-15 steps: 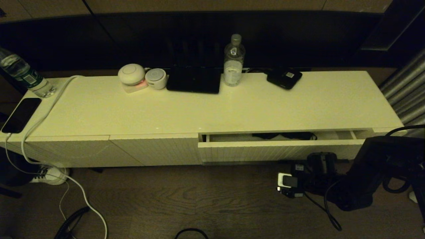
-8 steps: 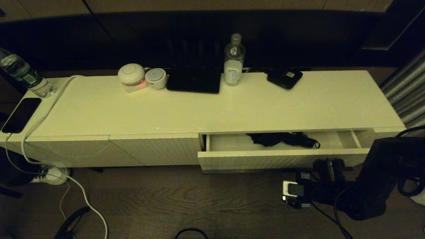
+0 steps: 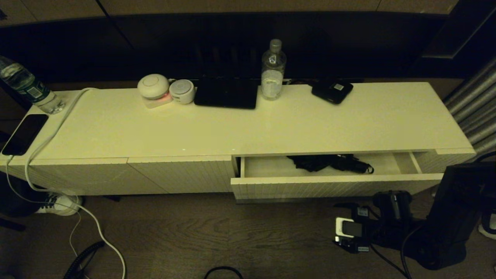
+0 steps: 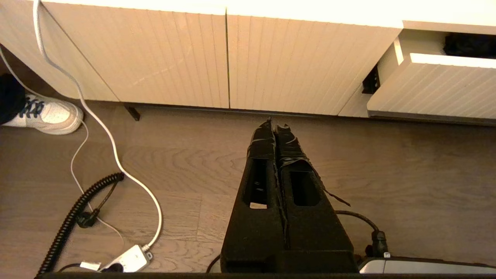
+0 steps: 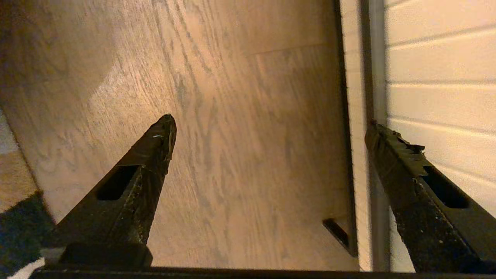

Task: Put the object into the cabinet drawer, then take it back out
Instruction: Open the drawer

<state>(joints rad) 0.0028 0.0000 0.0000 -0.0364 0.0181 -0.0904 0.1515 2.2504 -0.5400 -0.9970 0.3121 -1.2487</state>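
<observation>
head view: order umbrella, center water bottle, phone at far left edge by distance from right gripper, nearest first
The right gripper hangs open, low before the drawer's middle.
1. Umbrella: inside the open drawer, nearest.
2. Center water bottle: cabinet top, back edge, near the middle.
3. Phone: far left edge, farthest.

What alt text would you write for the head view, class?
A black folding umbrella lies in the pulled-out white drawer of a long low cabinet. The right arm sits low on the floor side, below the drawer's right end.
</observation>
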